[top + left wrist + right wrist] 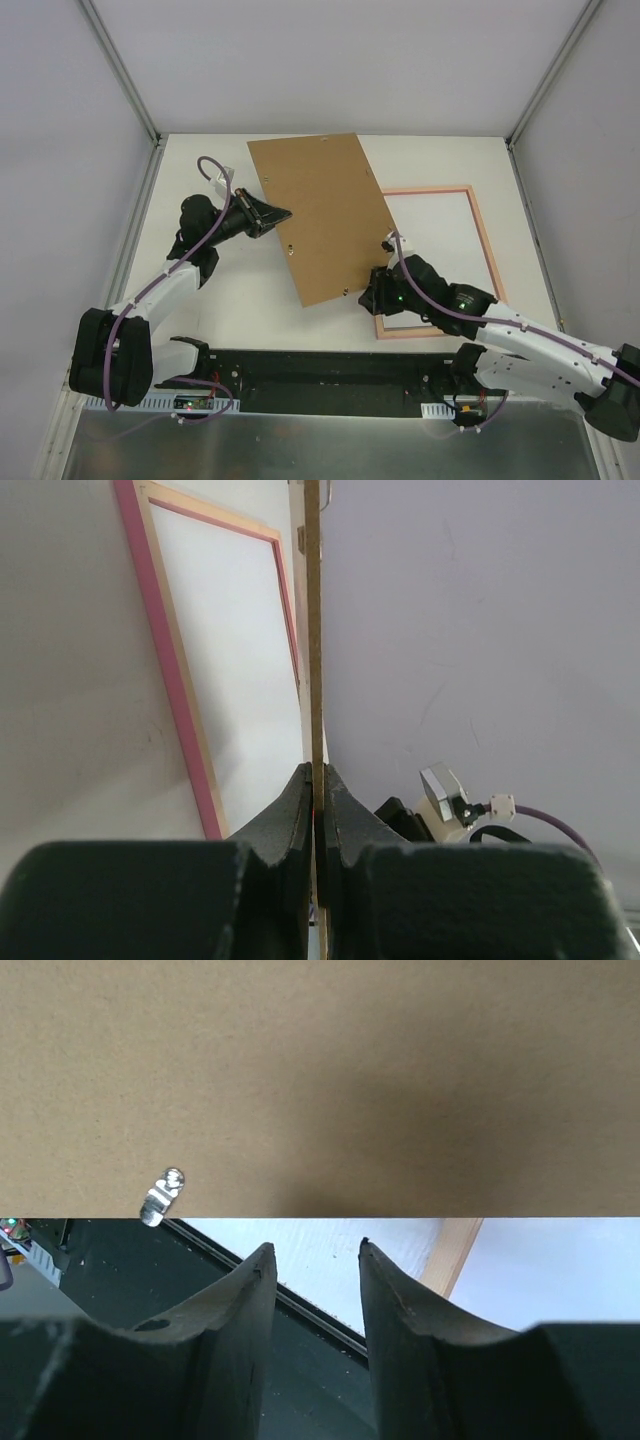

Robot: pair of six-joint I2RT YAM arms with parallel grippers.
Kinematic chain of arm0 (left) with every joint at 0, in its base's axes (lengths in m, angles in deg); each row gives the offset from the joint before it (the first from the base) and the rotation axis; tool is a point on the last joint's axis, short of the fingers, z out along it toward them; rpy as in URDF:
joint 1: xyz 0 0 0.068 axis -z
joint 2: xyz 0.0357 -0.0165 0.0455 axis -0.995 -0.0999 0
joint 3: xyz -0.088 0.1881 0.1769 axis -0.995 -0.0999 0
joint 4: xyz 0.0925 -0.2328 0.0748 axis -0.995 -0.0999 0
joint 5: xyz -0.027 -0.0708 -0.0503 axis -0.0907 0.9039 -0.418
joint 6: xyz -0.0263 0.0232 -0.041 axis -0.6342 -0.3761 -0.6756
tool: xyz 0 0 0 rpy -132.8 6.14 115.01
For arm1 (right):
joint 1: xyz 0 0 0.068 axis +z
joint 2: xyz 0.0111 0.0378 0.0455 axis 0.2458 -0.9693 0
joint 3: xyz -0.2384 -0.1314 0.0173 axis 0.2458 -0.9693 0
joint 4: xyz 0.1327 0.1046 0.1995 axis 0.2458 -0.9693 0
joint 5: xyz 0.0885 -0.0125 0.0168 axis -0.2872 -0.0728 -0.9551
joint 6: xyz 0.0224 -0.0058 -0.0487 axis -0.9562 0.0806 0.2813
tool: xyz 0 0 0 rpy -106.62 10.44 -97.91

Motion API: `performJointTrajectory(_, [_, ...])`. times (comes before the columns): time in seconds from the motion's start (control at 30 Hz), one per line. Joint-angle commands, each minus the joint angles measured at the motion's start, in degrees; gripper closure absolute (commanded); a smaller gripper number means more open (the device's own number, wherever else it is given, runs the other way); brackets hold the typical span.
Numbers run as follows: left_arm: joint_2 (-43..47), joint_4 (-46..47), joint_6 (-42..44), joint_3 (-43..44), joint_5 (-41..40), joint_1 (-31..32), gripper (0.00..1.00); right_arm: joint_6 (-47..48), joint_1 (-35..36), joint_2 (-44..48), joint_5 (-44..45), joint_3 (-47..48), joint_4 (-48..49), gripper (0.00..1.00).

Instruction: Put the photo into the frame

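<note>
My left gripper (285, 213) is shut on the left edge of the plain brown backing board (320, 215) and holds it tilted up off the table; in the left wrist view (318, 780) the board (314, 630) shows edge-on between the pads. The salmon-pink frame (487, 245) lies flat on the table to the right, partly under the board, with a white surface (440, 250) inside it; it also shows in the left wrist view (165, 650). My right gripper (368, 295) is open and empty just below the board's near edge (320, 1080), as the right wrist view (312, 1248) shows. The photo's landscape print is not in view.
A small metal clip (160, 1198) sits at the board's near edge. The black base rail (330, 365) runs along the table's near edge below both grippers. Grey walls and white posts (120, 70) enclose the table at the back and sides.
</note>
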Motion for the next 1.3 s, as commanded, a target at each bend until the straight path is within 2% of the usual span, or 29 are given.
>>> performJointTrajectory(0.0, [1.34, 7.47, -0.33, 0.48, -0.13, 1.02, 1.0, -4.86, 4.23, -3.0, 7.63, 3.47, 3.55, 0.59])
performJointTrajectory(0.3, [1.26, 7.56, -0.42, -0.49, -1.18, 2.16, 1.0, -9.35, 8.1, -7.84, 14.84, 6.46, 7.67, 0.59])
performJointTrajectory(0.5, [1.52, 7.21, -0.24, -0.93, -2.24, 3.13, 1.0, -10.14, 9.07, -9.51, 15.11, 8.04, 11.89, 0.59])
performJointTrajectory(0.77, [0.55, 6.68, 1.17, -0.4, -2.68, 4.36, 1.0, -8.03, 10.04, -12.59, 14.23, 12.35, 11.81, 0.59])
performJointTrajectory(0.97, [-0.41, 6.33, 1.96, 0.91, -3.29, 4.45, 1.0, -6.37, 10.04, -11.45, 14.94, 12.44, 9.7, 0.47])
performJointTrajectory(1.13, [-1.03, 6.16, 2.4, 2.14, -4.26, 4.36, 1.0, -5.92, 10.04, -8.21, 16.07, 12.09, 5.94, 0.46])
performJointTrajectory(1.27, [-1.21, 3.96, 4.06, 4.95, -6.28, 3.57, 1.0, -6.18, 10.04, -1.63, 18.7, 9.37, 0.84, 0.44])
